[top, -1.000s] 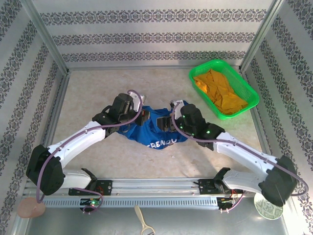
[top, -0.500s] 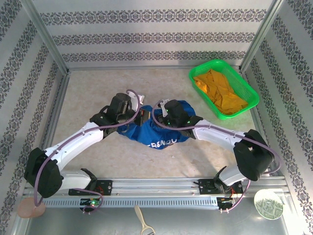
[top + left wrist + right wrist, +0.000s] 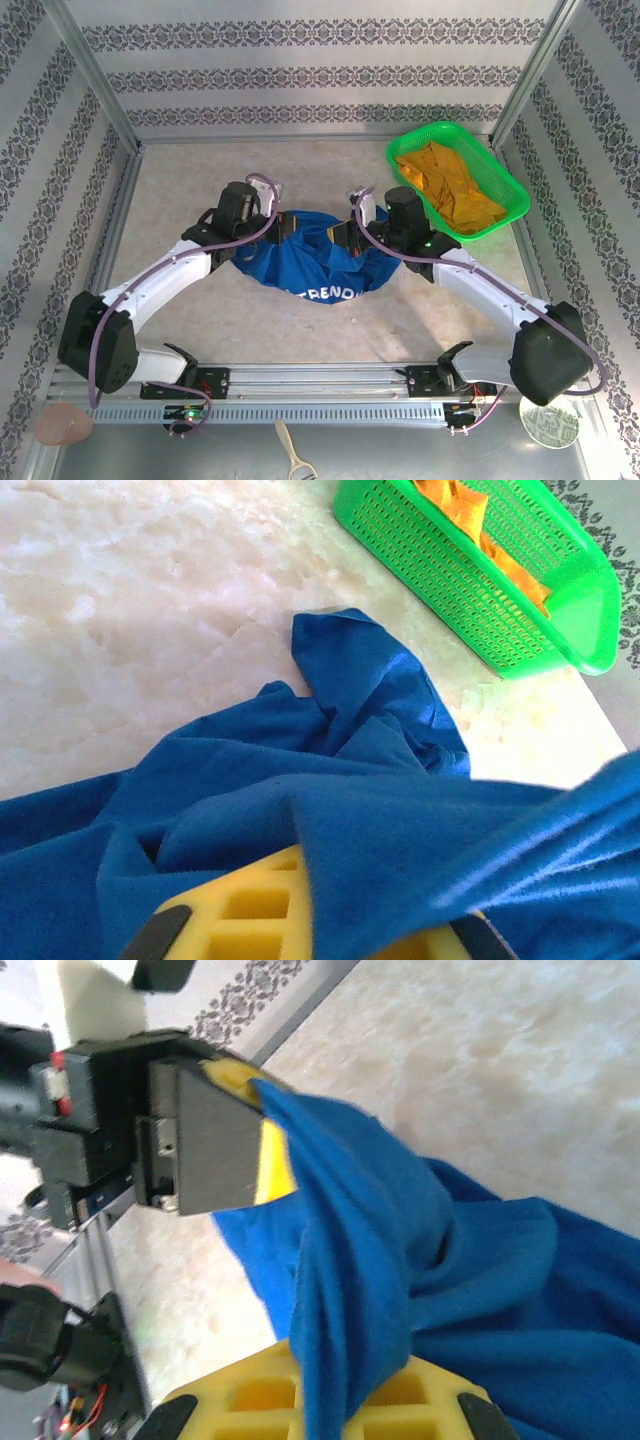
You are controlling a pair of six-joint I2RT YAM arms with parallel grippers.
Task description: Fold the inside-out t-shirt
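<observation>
1. The inside-out t-shirt (image 3: 318, 265) sits at the centre of the frame as a rumpled blue mass. Its upper edge is gathered up between two robot arms, and its lower edge, marked with white lettering (image 3: 335, 294), sags toward the bottom of the frame over a pale tabletop (image 3: 190, 170).
2. The left gripper (image 3: 285, 226), just left of centre, has its jaws pinched almost together on the shirt's upper edge. In its wrist view, blue cloth drapes across the yellow fingers.
3. The right gripper (image 3: 343, 232), just right of centre and near its partner, has its jaws fully closed on a twisted pleat of the same cloth.
4. A green basket (image 3: 512, 192) in the upper right of the frame holds an orange-yellow garment (image 3: 450, 190). It is well apart from the shirt and neither arm touches it.
5. The job appears to be at an early stage. The shirt is secured at two points, but no fold or crease is visible and the fabric is bunched rather than flat.
6. Sleeves, collar and hem cannot be told apart in the bundle.
7. By the look of it, the remaining work is to draw the cloth out, lay it smooth on the tabletop and make every fold.
</observation>
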